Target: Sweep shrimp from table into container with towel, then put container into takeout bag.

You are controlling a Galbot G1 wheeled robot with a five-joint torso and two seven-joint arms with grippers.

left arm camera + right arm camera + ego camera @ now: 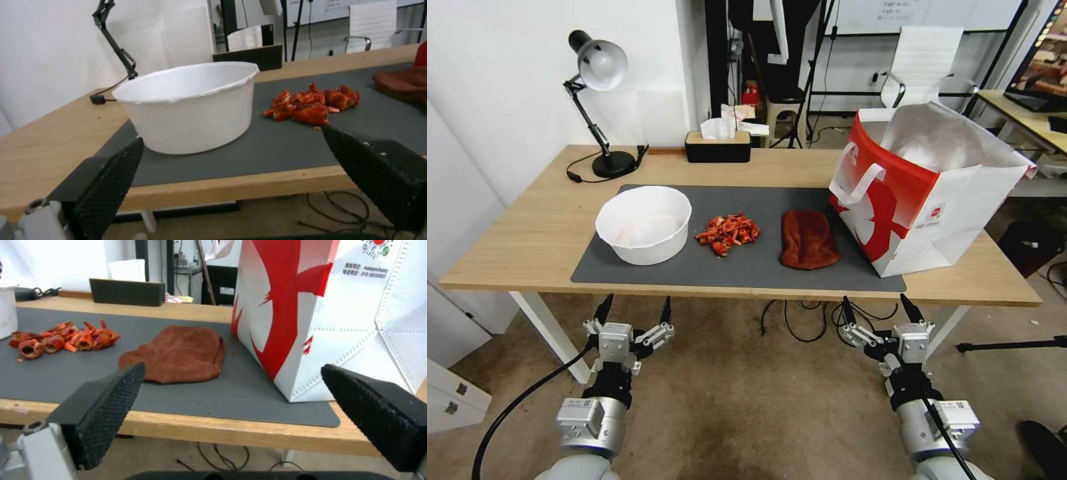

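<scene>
Matt light-wood table (527, 240) under a smooth dark grey mat (800, 200); glossy shrimp (728, 233), soft napped towel (808, 239), foil-lined paper takeout bag (920, 200), smooth white plastic container (644, 225).

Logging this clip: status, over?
Left gripper and right gripper open, in front of table edge. Shrimp heaped between container and towel. Nothing blocking.

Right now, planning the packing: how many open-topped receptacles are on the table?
2: the white container at the mat's left end beside the shrimp, and the takeout bag at the table's right end, by the towel.
</scene>
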